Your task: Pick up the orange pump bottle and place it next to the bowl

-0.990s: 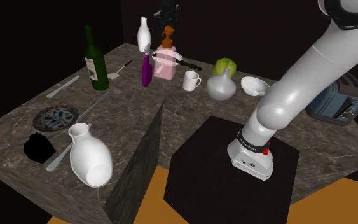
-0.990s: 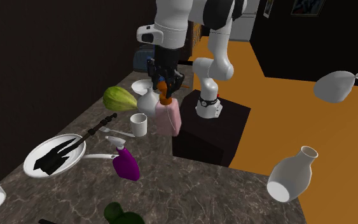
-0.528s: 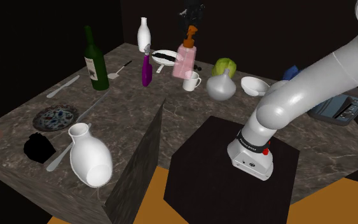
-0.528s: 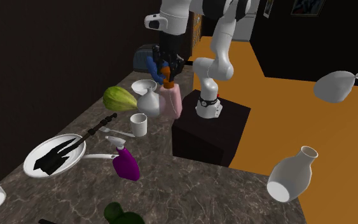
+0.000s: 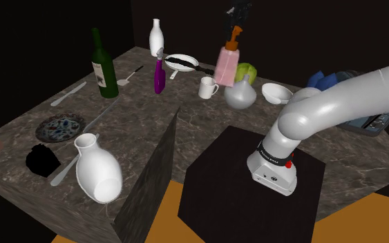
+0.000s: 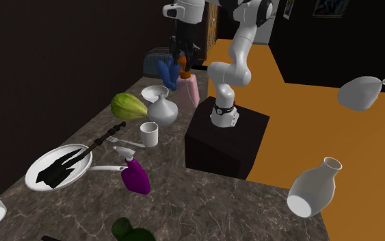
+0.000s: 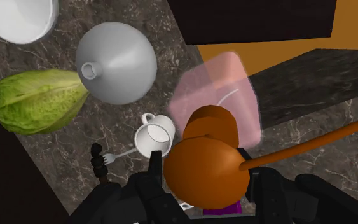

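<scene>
At upper centre, the black claw grips the pink pump bottle by its orange top, just right of the white bowl.

Nothing written can be read in any of the views: no word, brand or number. The dark green wine bottle standing on the surface carries a pale label, but its print is too small to make out. The white base of the arm bears a small dark marking beside a red dot, and that is illegible too.
</scene>
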{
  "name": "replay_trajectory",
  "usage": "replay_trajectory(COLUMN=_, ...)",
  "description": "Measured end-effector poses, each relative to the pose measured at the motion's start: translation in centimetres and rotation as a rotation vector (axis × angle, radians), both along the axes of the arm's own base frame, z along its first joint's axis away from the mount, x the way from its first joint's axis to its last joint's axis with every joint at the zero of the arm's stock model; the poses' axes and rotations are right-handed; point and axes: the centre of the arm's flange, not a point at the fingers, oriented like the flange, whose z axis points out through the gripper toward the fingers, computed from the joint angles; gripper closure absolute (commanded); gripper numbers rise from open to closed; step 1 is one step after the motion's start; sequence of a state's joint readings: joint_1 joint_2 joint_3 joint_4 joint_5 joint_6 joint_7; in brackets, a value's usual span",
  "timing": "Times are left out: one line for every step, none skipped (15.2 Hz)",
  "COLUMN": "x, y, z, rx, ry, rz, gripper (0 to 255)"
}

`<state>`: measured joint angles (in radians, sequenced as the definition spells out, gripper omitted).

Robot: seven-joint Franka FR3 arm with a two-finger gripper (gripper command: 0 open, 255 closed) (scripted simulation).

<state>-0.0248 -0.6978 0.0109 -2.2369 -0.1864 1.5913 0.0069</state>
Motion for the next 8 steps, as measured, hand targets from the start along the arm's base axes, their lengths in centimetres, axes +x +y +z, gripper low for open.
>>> replay_trajectory(x=-1.3, y=-0.7, z=0.3, rx=0.0, ry=0.0, rz=0.0, gripper=255)
replay_trajectory(x=-2.0, y=-1.4, z=0.6, rx=0.0, ry=0.0, rz=0.0, gripper=255)
replay_trajectory(x=-3.0, y=-2.2, z=0.9, rx=0.0, ry=0.0, rz=0.0, gripper=255)
replay_trajectory(x=-4.1, y=-2.8, z=1.1, rx=0.0, ry=0.0, rz=0.0, gripper=255)
replay_trajectory(x=-5.4, y=-3.4, z=1.5, rx=0.0, ry=0.0, rz=0.0, gripper=255)
replay_trajectory(x=-6.7, y=-4.2, z=2.1, rx=0.0, ry=-0.001, rz=0.0, gripper=255)
replay_trajectory(x=-7.9, y=-4.8, z=2.3, rx=0.0, ry=0.0, rz=0.0, gripper=255)
replay_trajectory(x=-9.1, y=-5.4, z=2.6, rx=0.0, ry=0.0, rz=0.0, gripper=255)
